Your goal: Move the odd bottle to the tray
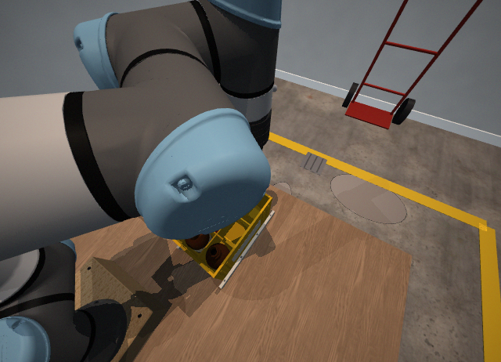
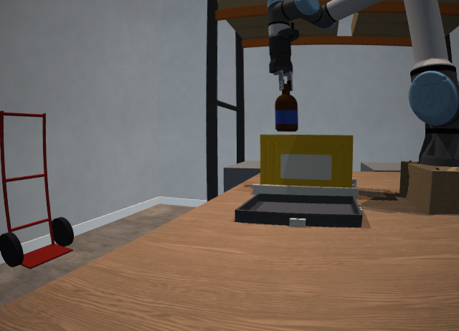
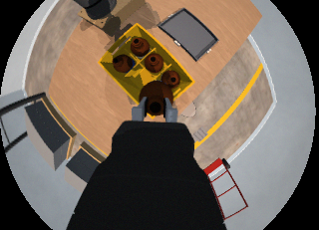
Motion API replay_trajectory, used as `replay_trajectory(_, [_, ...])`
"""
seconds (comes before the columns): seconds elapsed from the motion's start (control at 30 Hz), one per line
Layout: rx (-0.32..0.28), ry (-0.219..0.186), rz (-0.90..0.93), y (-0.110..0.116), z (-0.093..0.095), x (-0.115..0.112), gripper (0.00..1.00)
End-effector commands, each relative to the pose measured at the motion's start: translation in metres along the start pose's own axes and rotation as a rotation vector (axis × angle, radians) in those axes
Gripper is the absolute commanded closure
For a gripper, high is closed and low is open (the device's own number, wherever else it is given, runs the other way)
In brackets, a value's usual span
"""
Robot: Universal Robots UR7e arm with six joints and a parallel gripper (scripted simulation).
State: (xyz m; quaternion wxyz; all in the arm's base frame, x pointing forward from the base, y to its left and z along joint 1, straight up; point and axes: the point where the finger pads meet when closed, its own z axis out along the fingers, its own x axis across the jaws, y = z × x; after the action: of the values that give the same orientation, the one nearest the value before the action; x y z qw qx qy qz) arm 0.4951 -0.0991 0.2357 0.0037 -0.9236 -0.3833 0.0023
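Fingers of the gripper [image 2: 285, 85] are clamped on the neck of a brown bottle [image 2: 286, 112] with a blue label band, which hangs upright in the air just above the left end of the yellow crate [image 2: 305, 160]. In the wrist view four other bottles [image 3: 154, 62] stand in the crate's compartments. A dark tray [image 2: 298, 216] lies on the wooden table [image 2: 229, 276] just in front of the crate, nearer the exterior camera. A red hand truck [image 2: 22, 187] stands by the wall.
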Motion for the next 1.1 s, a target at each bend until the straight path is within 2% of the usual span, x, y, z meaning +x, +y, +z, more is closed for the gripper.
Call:
replay_trajectory(0.0, [-0.002,0.001,0.000,-0.004,-0.001,0.002,1.00])
replay_trajectory(1.07, [-0.002,0.001,0.000,-0.050,-0.001,0.025,1.00])
